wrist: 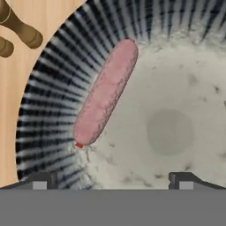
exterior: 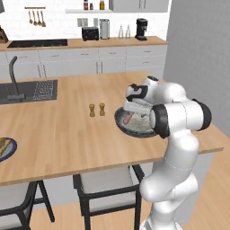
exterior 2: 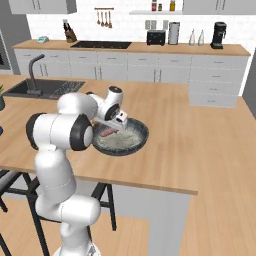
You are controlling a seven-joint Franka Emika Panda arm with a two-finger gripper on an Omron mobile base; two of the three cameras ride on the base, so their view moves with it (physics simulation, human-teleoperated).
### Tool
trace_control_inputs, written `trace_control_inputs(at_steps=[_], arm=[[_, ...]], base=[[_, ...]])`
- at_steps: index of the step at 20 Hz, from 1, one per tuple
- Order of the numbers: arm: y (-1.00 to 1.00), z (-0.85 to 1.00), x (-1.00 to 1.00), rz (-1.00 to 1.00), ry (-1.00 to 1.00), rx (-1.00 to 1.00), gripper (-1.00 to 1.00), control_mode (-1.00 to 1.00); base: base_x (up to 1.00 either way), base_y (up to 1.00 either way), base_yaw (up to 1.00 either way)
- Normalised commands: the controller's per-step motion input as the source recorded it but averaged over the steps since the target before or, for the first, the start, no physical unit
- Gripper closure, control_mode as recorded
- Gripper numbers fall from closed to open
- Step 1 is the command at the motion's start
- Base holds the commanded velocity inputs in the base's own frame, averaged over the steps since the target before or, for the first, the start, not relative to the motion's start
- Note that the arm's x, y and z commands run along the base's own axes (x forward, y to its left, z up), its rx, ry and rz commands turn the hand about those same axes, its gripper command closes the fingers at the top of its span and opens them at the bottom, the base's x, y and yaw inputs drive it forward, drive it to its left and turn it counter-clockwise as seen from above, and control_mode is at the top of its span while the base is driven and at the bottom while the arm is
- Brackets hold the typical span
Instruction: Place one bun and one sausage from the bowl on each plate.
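Tool (wrist: pixel 110 180) wide, nothing held, hovering over the bowl (wrist: pixel 53 79). One sausage (wrist: pixel 106 92) lies against the bowl's sloped inner wall, toward the salt and pepper mills (exterior: pixel 97 109). In the hand view its long axis slants, lying beyond the fingertips (wrist: pixel 39 181); judged: shift that way, jaws across it.

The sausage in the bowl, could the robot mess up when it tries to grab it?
Maybe. The sausage leans against the sloped, ribbed wall of the bowl, so it could roll or slide away when touched. In the hand view it lies beyond the open gripper, not between the fingertips, so closing now would probably miss. The two small wooden shakers stand close to the bowl and could get bumped.
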Motion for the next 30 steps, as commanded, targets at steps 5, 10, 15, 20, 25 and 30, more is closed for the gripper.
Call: trace_control_inputs(at_steps=[5, 10, 15, 20, 25, 30], arm=[[0.02, -0.29, 0.57, -0.16, 0.00, 0.18, -1.00, -1.00], [0.11, -0.40, 0.45, -0.21, 0.00, 0.15, -1.00, -1.00], [0.07, -0.28, 0.32, -0.15, 0.00, 0.08, -1.00, -1.00], [0.01, -0.22, 0.01, -0.07, 0.00, 0.01, -1.00, -1.00], [0.24, -0.25, 0.08, -0.05, 0.00, 0.00, -1.00, -1.00], [0.28, -0.18, 0.07, 0.00, 0.00, 0.00, 1.00, -1.00]], base=[[0.00, 0.00, 0.00], [0.00, 0.00, 0.00], [0.00, 0.00, 0.00], [0.00, 0.00, 0.00], [0.00, 0.00, 0.00], [0.00, 0.00, 0.00]])
